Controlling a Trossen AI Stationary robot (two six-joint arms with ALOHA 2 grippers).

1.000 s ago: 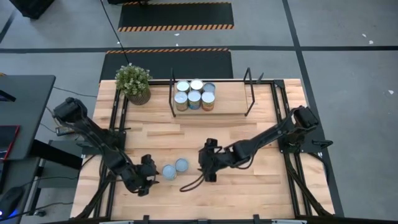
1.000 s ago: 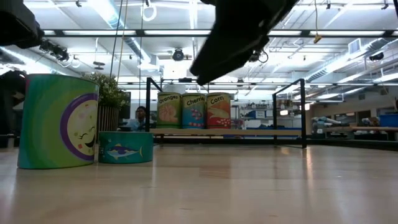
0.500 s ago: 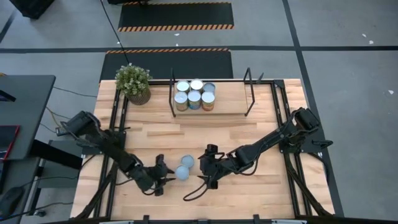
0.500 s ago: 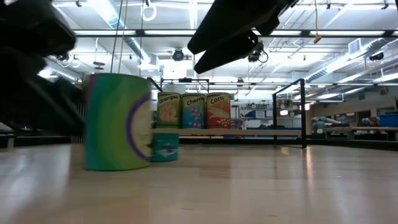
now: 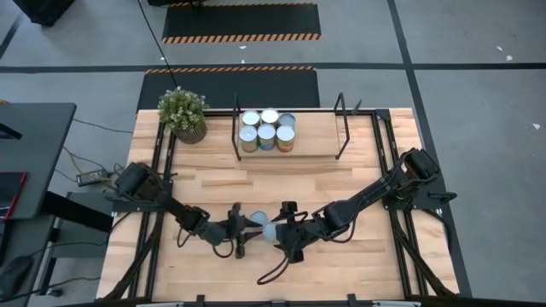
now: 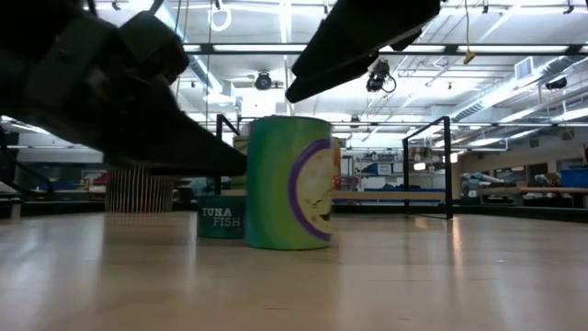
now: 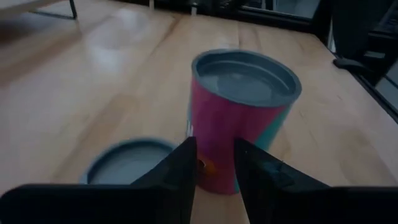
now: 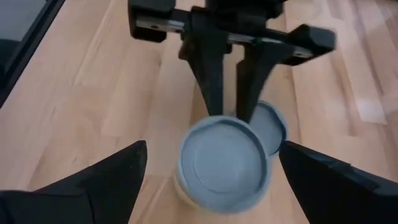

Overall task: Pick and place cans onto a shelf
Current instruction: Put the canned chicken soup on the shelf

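Observation:
A tall can (image 7: 245,124) with a silver top and a green, purple and pink label stands on the table near its front, also seen in the low view (image 6: 289,184). A flat teal tuna can (image 6: 220,221) stands right beside it. My left gripper (image 7: 216,158) is low at the tall can's left side, its fingers only a narrow gap apart. My right gripper (image 8: 212,146) is wide open just right of and above the tall can, a finger on either side, touching nothing. Several cans (image 5: 267,132) stand on the wooden shelf (image 5: 307,152) at the far edge. My left gripper pushes the tall can with its two fingertips (image 7: 186,162) against the middle of the can's side wall (image 7: 214,174). The fingers come nearly level from the table's left. The can stands upright on the table.
A potted plant (image 5: 182,113) stands at the far left corner beside the shelf. Black frame rails (image 5: 388,170) run along the table's left and right sides. Bare wood lies between the shelf and the grippers.
My left gripper has gone toward the table's right edge, low over the wood, and has slid the tall can and the tuna can along with it toward my right gripper. Both cans stay upright. My right gripper has shifted slightly toward the near edge.

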